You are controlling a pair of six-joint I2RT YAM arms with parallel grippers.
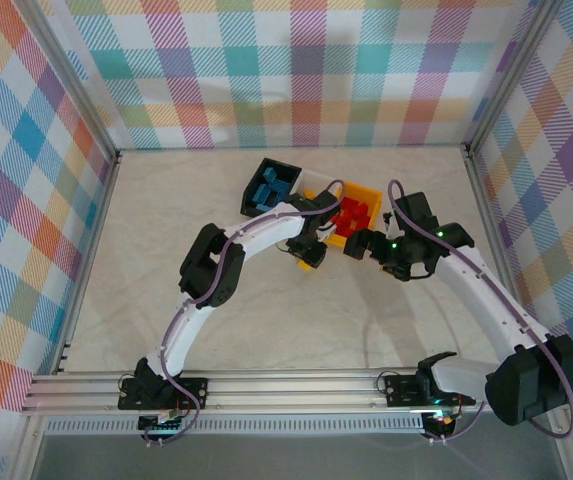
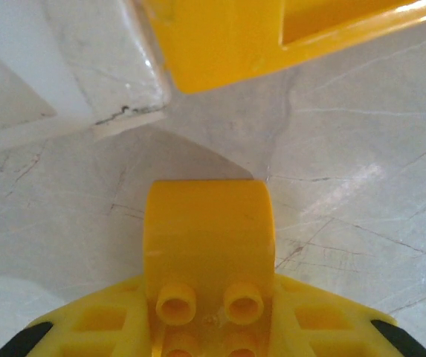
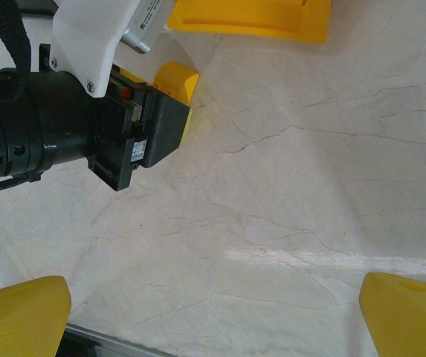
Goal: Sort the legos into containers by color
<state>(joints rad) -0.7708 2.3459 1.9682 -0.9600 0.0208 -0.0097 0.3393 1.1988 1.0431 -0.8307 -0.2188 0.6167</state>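
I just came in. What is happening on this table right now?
Bricks are being sorted by color. The left fingers are closed on a yellow brick, near the corners of the white bin and the orange bin. The right fingers hang open and empty above the table. Blue bricks lie in the black bin, and red bricks in the orange one.

Three bins joined in a row toward the far edge of the table (image 1: 266, 335): one black bin (image 1: 263, 168), one white bin (image 1: 315, 181), one yellow-orange bin (image 1: 371, 190). One yellow brick (image 2: 207, 230) on the table. Blue bricks (image 1: 269, 190) and red bricks (image 1: 354, 215) sit heaped in the bins, too jumbled to count. Two robot arms: left arm (image 1: 216, 280), right arm (image 1: 486, 290).
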